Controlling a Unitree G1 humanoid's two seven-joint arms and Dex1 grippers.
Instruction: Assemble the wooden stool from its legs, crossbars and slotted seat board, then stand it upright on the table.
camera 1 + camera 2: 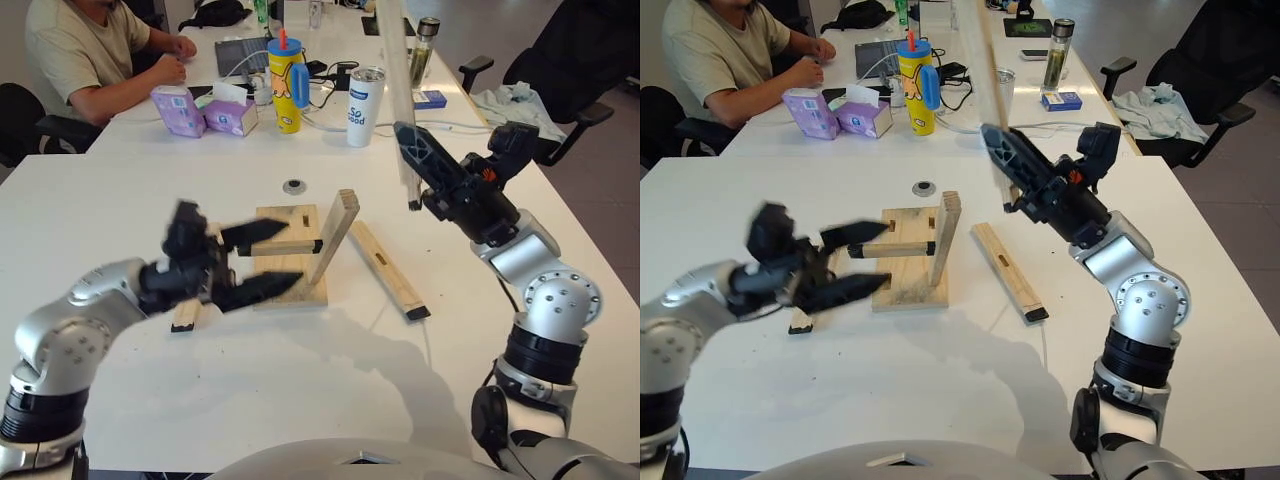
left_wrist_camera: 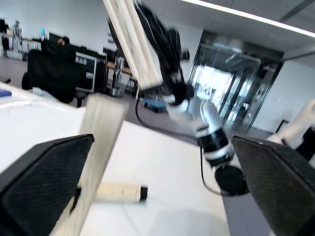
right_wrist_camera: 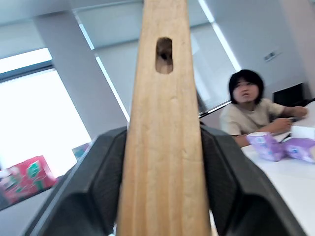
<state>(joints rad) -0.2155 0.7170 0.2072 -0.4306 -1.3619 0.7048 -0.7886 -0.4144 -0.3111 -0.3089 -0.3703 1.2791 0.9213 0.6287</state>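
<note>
Closest to me, my left gripper point(image 1: 291, 255) hangs with fingers spread wide just by the seat board point(image 1: 278, 217), flat on the surface point(image 1: 300, 400) with a leaning leg point(image 1: 335, 235) standing on it, while my right gripper point(image 1: 408, 140) squeezes a long leg point(image 1: 395, 60) in its fingers, up high.

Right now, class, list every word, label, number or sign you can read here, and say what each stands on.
White tumbler: dark print, too small to quote reliably.
Yellow bottle: a picture, no readable words.
Purple tissue packs: print too small to read.
Wooden leg in the right gripper: no text.
Seat board: no text.
</note>
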